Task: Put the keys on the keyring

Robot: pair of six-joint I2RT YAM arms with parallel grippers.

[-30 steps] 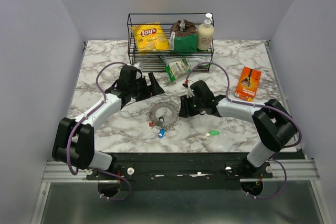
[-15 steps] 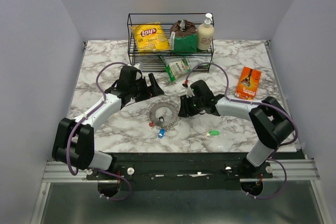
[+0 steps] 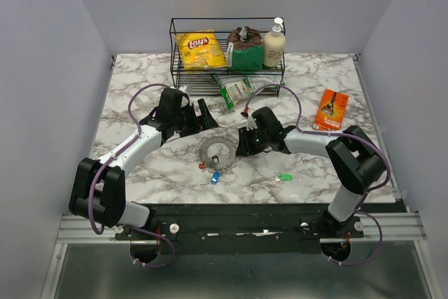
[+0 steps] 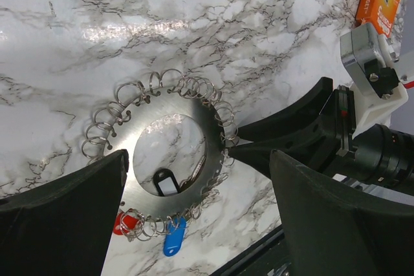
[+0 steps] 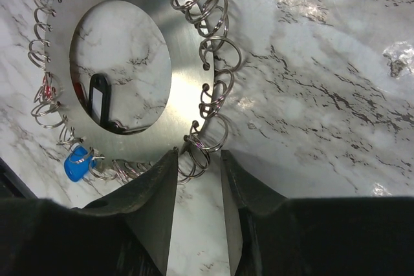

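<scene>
The right gripper (image 5: 198,167) is low at the right-hand rim of the keyring (image 5: 184,63). Its jaws are narrow, with one of the wire loops (image 5: 202,148) on the rim lying between the tips. I cannot tell whether they already pinch that loop or only bracket it.

The keyring itself is a flat silvery disc with a round hole, edged all round with coiled loops, and it lies flat on the worktop (image 3: 140,89) midway between the arms. At its near edge the blue key (image 4: 173,242) and the red key (image 4: 121,223) sit among the loops. A strand of wire crosses the blue head in the right wrist view, so both look threaded on, though the red one's attachment is too small to confirm.

The left gripper (image 3: 206,115) hangs above the ring's far side with its jaws spread wide, holding nothing.

Further out, the green key (image 3: 284,178) lies by itself on the worktop, well apart from the ring towards the right arm's base, with neither gripper near it.

By this reading roughly three keys of four are done. The green one has yet to be fetched and worked onto a loop, and the right gripper's hold on the rim looks like preparation for that.
</scene>
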